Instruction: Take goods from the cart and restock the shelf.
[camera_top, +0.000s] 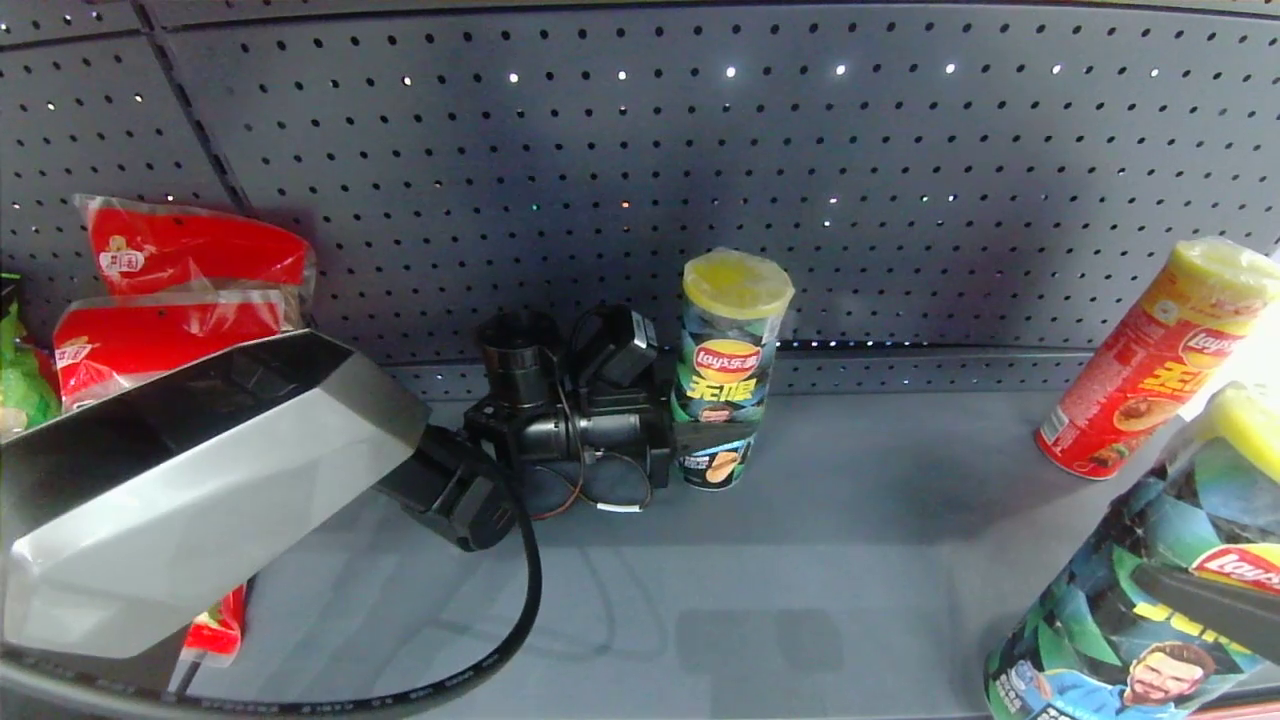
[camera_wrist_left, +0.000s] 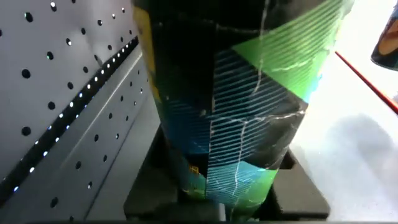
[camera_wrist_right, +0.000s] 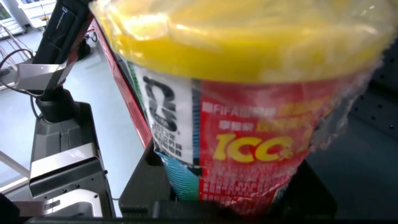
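Chip canister, green-and-black tube with a yellow plastic lid (camera_top: 728, 375): stood upright by the grey shelf's (camera_top: 850, 520) back edge, clamped low in the left tool (camera_wrist_left: 227, 198). Judged light, stiff, crushable and film-slick; best gripped mid-body. Right tool (camera_wrist_right: 227, 196) clasped a second yellow-lidded red-and-teal canister (camera_wrist_right: 249, 124).

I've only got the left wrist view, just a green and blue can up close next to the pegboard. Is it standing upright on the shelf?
Observer: Yes, the green can stands upright on the shelf, close to the back panel, with the left gripper closed on its lower part.
Operator: Is its lid on?
Observer: Yes, a yellow lid caps it.
Operator: What is the right arm holding?
Observer: The right gripper holds a second can, also yellow-lidded, toward the front right.
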